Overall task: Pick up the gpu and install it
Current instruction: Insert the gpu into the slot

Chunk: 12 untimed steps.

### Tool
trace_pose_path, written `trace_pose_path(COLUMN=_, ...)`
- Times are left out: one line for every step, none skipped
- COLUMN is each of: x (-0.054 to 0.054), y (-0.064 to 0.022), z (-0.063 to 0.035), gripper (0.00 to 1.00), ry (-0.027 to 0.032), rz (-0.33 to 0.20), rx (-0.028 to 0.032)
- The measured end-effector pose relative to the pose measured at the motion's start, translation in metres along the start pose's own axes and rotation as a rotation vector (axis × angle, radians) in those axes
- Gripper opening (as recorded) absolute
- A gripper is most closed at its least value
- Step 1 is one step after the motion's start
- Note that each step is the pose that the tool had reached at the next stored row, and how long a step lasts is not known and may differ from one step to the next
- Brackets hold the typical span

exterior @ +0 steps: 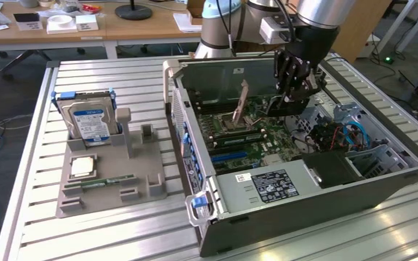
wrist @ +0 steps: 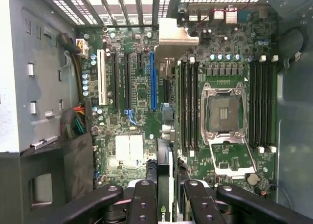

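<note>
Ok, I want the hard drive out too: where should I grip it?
Probably pinch the hard drive across its flat faces at the free top edge, coming from above: it stands on edge in the grey stand, which blocks its lower part.

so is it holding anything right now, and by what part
The gpu, pinched by its top edge between the jaws of the gripper, above the motherboard.

Brushed metal, matt plastic, glossy board

The desk (exterior: 107,81) is ribbed aluminium with a soft sheen, and the computer case (exterior: 325,212) is dull grey sheet metal. The motherboard (wrist: 142,92) is glossy green laminate. The pincer (wrist: 168,185) is matt black with bright screw heads, and the gpu (wrist: 164,212) is dark and matt. The holder (exterior: 147,168) looks like matt grey plastic. The hard drive (exterior: 89,117) is silvery metal with a blue label.
</note>
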<state>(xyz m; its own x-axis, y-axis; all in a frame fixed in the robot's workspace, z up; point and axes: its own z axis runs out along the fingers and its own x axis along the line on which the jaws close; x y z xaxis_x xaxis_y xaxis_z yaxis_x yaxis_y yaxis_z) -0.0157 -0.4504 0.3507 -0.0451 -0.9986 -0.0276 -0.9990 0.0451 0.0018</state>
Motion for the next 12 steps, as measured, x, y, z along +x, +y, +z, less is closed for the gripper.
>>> trace_pose_path(x=0.0000, y=0.0000, z=0.0003, gripper=0.26, ry=0.0000, rz=0.000, rx=-0.0001)
trace_pose_path(x=0.0000, y=0.0000, z=0.0003, gripper=0.26, ry=0.0002, rz=0.000, rx=-0.0001)
trace_pose_path(x=0.0000, y=0.0000, z=0.0002, gripper=0.26, ry=0.0002, rz=0.000, rx=-0.0001)
trace_pose_path(x=0.0000, y=0.0000, z=0.0003, gripper=0.26, ry=0.0001, rz=0.000, rx=-0.0001)
trace_pose_path(x=0.0000, y=0.0000, z=0.0003, gripper=0.26, ry=0.0001, rz=0.000, rx=-0.0001)
trace_pose_path(x=0.0000, y=0.0000, z=0.0003, gripper=0.26, ry=0.0001, rz=0.000, rx=-0.0002)
trace_pose_path(x=0.0000, y=0.0000, z=0.0003, gripper=0.26, ry=0.0000, rz=0.000, rx=-0.0001)
trace_pose_path(x=0.0000, y=0.0000, z=0.0003, gripper=0.26, ry=0.0000, rz=0.000, rx=-0.0001)
trace_pose_path(x=0.0000, y=0.0000, z=0.0003, gripper=0.26, ry=0.0001, rz=0.000, rx=-0.0001)
trace_pose_path(x=0.0000, y=0.0000, z=0.0003, gripper=0.26, ry=0.0000, rz=0.000, rx=-0.0001)
trace_pose_path(x=0.0000, y=0.0000, z=0.0003, gripper=0.26, ry=0.0001, rz=0.000, rx=-0.0001)
trace_pose_path(x=0.0000, y=0.0000, z=0.0003, gripper=0.26, ry=0.0000, rz=0.000, rx=-0.0001)
